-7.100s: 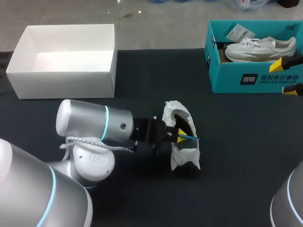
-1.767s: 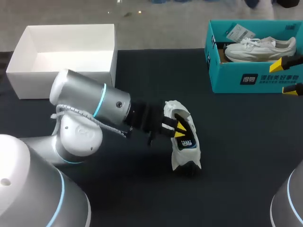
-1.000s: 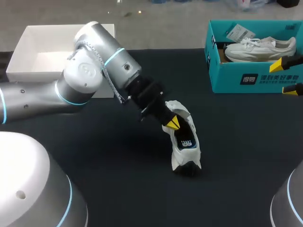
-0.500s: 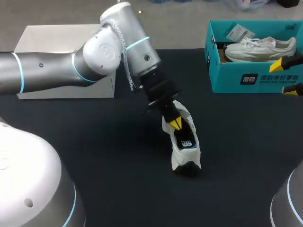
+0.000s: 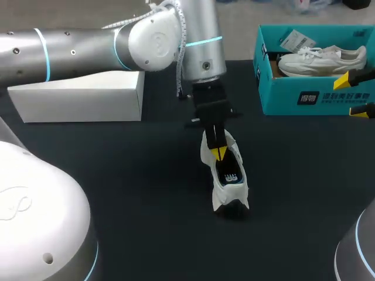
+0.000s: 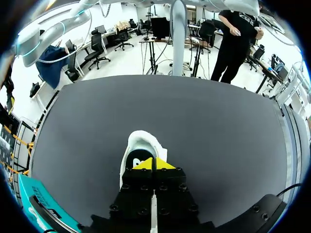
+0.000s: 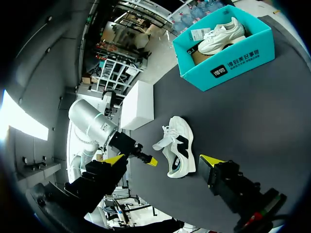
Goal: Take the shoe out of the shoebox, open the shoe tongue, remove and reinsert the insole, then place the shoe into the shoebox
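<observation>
**Head view:** the left gripper point(image 5: 219, 153), jaws together, is hovering over the white sneaker point(image 5: 225, 194), which is sitting mid-table. Descending closed, it risks crumpling the insole point(image 5: 230, 174).

**Left wrist view:** the closed tips are hiding the sneaker's point(image 6: 138, 145) opening, so aim is uncertain.

**Right wrist view:** the right gripper point(image 7: 163, 160), jaws apart, is holding nothing, so the sneaker point(image 7: 179, 145) could slide.

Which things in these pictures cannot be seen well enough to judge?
Head view: the left gripper covers part of the opening of the shoe, so how the insole lies is hidden.
Left wrist view: the gripper's own body hides most of the shoe.
Head view: the right gripper is cut off by the edge; only yellow tips show.
Head view: the left arm hides the inside of the white box.
</observation>
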`<action>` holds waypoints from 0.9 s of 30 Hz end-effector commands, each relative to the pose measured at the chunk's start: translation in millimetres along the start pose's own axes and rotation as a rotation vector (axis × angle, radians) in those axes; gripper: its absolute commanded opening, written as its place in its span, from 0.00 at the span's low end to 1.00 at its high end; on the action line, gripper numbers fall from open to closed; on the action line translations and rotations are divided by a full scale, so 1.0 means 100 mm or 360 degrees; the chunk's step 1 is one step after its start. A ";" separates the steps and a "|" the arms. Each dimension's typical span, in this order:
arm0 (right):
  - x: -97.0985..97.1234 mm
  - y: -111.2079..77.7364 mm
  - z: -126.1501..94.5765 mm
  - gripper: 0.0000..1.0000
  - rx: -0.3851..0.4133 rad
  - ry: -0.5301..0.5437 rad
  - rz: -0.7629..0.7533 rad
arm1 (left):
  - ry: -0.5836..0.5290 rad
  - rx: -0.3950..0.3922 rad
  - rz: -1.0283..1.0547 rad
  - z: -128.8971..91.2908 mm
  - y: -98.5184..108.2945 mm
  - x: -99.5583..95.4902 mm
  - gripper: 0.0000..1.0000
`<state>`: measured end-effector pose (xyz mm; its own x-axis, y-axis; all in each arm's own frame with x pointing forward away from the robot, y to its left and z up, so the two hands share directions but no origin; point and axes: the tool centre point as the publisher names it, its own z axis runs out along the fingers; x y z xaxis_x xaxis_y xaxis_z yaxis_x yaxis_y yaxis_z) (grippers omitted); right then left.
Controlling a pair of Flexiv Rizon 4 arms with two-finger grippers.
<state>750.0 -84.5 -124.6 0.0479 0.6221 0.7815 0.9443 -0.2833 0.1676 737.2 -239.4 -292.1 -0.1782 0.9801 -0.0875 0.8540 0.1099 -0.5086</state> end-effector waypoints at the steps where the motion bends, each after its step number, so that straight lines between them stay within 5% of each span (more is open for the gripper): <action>1: 0.00 0.00 0.00 1.00 -0.0002 -0.0004 0.0003 | 0.0242 -0.0001 0.0065 0.25 0.06 -0.16 0.00; 19: 0.00 0.00 0.00 1.00 -0.0002 -0.0004 0.0003 | 0.0213 -0.0213 0.0076 0.63 0.32 -0.23 0.00; 27: 0.00 0.00 0.00 1.00 -0.0002 -0.0004 0.0003 | 0.0225 -0.0210 0.0048 0.89 0.40 -0.27 0.00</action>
<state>750.0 -84.6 -124.6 0.0482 0.6220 0.7815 0.9442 -0.2835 0.1675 734.9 -269.6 -374.5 -0.0898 0.9957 0.0224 0.9169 0.0915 -0.3885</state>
